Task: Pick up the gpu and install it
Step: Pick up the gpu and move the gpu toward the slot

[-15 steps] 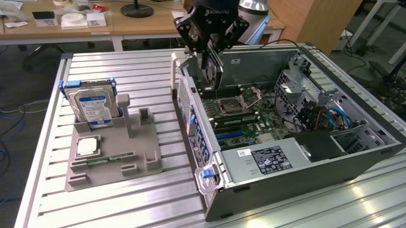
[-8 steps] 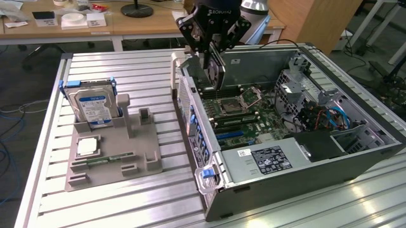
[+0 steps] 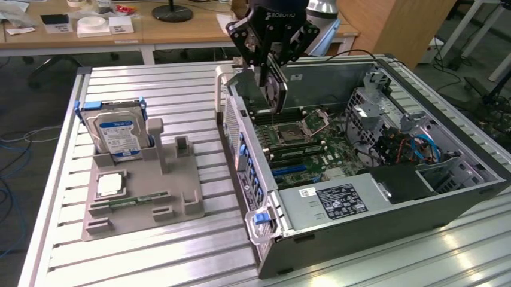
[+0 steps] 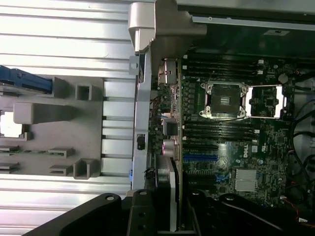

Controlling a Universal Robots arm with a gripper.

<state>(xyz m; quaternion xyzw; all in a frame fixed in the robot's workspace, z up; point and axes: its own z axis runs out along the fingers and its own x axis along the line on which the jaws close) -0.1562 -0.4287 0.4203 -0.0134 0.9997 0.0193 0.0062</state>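
At the exterior view's left, a grey holder [image 3: 183,197] lies on the ribbed metal counter [image 3: 160,78]. A silver hard drive [image 3: 118,134] with a blue label stands upright in the holder's far left slot. Nearer the camera, a square processor chip [image 3: 109,184] lies flat in its recess, with a slim green memory stick [image 3: 140,200] in a groove just in front of it.

Right of the holder is an open computer case [image 3: 447,209], lying on its side with the inside facing up. The motherboard [image 3: 312,155] shows, with its bare processor socket [image 3: 291,128] toward the far side. A boxed power supply [image 3: 335,203] fills the near end.

The black tool [image 3: 270,60] hangs over the case's far left corner. Its fingers are closed partway and clamp the gpu [image 3: 273,89] by its two flat faces. The gpu hangs upright and edge-on below the fingers, a thin dark card. Its lower edge is in the air above the case, over the far left part of the motherboard and close to the case's left wall. That edge does not touch the board.

In the wrist view the gpu [image 4: 172,196] shows as a narrow strip between the tool's dark fingers [image 4: 140,216]. It runs along the edge of the motherboard [image 4: 236,137], near the case wall.

Blue cables [image 3: 419,146] loop among the drive bays at the case's right end. Wooden desks [image 3: 183,30] stand on the far side.
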